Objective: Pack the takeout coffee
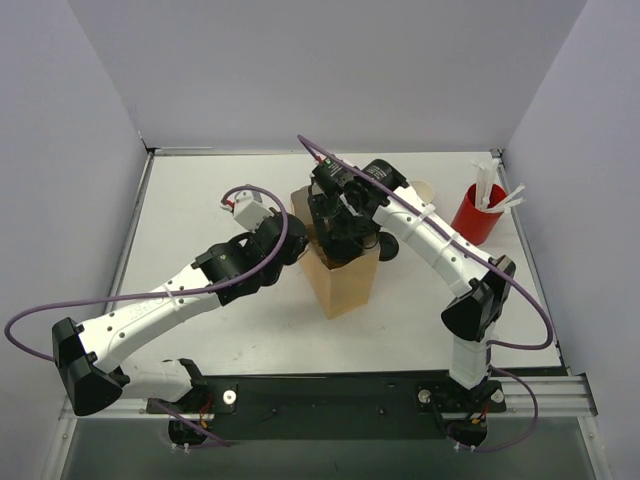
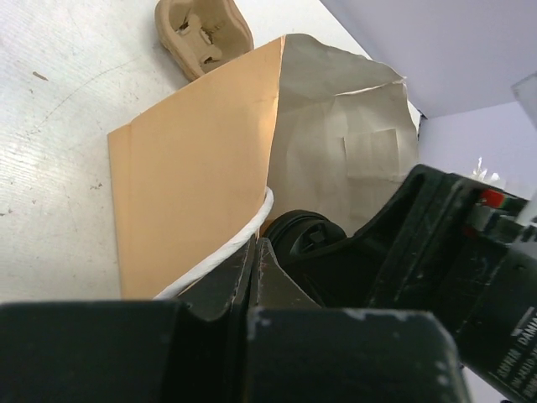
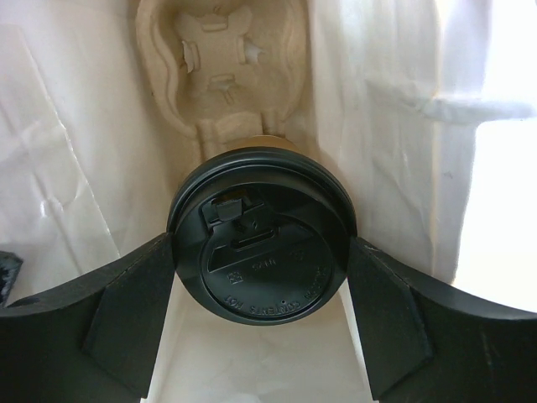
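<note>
Packing is judged partly done: the coffee (image 3: 262, 243), lidded, is gripped between the fingers of the right end effector (image 1: 345, 228) and is held inside the bag (image 1: 345, 285), not yet released. Lowering and letting go are left. The right arm is bent over the bag, wrist pointed down. The left end effector (image 2: 256, 269) is clamped shut on the bag's rim, just beside the right one.

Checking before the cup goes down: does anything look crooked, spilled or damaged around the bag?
Only the brown paper bag: its mouth looks creased and pulled askew where the left claw pinches its edge. The takeout coffee in the right claw sits lidded; no spill visible.
</note>
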Motion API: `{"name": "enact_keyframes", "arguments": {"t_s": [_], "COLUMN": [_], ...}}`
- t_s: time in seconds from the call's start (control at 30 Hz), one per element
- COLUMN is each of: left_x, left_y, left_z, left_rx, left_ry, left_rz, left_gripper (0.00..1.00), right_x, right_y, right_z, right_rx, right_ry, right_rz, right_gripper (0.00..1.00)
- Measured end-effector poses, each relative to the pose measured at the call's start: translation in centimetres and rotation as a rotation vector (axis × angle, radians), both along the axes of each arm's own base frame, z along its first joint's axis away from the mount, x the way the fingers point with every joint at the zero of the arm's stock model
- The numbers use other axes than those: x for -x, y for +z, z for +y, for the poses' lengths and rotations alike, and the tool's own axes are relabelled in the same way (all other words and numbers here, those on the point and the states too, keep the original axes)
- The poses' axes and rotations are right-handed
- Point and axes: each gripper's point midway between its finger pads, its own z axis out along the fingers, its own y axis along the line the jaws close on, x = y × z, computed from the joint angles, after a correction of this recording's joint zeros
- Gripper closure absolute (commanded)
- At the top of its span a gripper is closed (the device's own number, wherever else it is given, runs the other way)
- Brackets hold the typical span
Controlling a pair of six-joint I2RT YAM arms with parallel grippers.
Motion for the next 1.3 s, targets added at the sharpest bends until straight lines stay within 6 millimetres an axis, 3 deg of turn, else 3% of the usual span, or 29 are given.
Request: {"name": "enact_keyframes", "arguments": {"t_s": [0.23, 1.03, 1.3], "left_x": [0.1, 0.0, -0.1], "left_y": [-0.2, -0.5, -0.5], "left_z": [0.0, 0.4, 0.5], "left_rx": [-0.011, -0.026, -0.029], "left_ry": [-0.014, -0.003, -0.005], "left_rz": [0.006, 0.013, 0.014], "left_gripper": [1.00, 1.00, 1.00], "right_x": [0.7, 2.2, 2.2], "right_y": [-2.4, -6.3, -6.8], "right_z": [-0.3, -0.5, -0.5], "right_rx": [0.036, 0.081, 0.079], "right_ry": [0.015, 0.078, 0.082], "right_rz": [0.054, 0.142, 0.148], "right_gripper": [0.58, 0.60, 0.60]}}
